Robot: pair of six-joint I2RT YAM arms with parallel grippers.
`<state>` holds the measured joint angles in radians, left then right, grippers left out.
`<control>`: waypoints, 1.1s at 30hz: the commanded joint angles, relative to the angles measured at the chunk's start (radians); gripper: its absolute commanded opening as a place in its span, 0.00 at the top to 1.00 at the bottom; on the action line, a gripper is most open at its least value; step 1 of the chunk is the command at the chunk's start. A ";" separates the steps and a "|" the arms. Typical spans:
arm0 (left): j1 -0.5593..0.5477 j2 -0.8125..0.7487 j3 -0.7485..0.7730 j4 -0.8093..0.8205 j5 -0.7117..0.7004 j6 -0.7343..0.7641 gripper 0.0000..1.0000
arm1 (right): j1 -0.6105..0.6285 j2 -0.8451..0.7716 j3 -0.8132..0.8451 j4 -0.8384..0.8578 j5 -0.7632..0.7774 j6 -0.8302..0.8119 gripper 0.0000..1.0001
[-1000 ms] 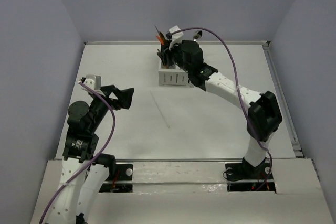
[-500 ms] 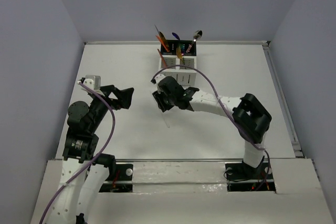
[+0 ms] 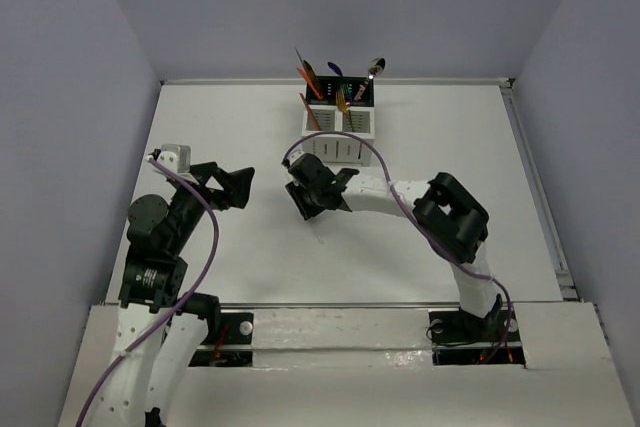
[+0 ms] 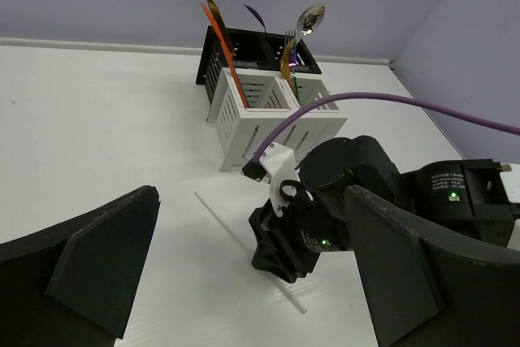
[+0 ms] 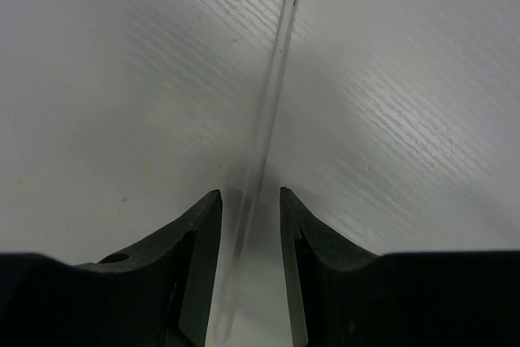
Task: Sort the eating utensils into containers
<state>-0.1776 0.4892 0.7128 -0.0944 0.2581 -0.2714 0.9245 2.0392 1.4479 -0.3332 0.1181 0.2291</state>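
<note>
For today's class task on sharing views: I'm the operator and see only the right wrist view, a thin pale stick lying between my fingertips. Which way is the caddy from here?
Observer: In the top view the white caddy stands just beyond the right gripper, toward the far wall.
Operator: Is anything in it already?
Observer: Yes. An orange chopstick, a silver spoon and a few other utensils stick up out of it.
Operator: Where is the other arm?
Observer: The left gripper hangs open to the left of your pale chopstick, not touching it.
</note>
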 commanded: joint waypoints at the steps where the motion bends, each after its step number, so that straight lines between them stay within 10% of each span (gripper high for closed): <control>1: -0.005 -0.011 0.002 0.045 0.006 -0.005 0.01 | 0.007 0.042 0.058 -0.010 0.023 0.016 0.60; 12: -0.005 -0.008 0.004 0.045 0.010 -0.003 0.01 | 0.007 0.101 0.131 -0.059 0.026 0.013 1.00; 19: -0.005 -0.008 0.004 0.045 0.010 -0.003 0.01 | 0.007 -0.003 0.115 -0.004 0.049 0.000 1.00; 33: -0.005 -0.006 0.002 0.045 0.017 -0.005 0.01 | -0.162 -0.360 -0.057 0.642 0.020 -0.096 1.00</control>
<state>-0.1776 0.4866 0.7128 -0.0944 0.2592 -0.2714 0.8539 1.6718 1.3804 0.0139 0.1551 0.1799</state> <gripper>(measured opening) 0.989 0.024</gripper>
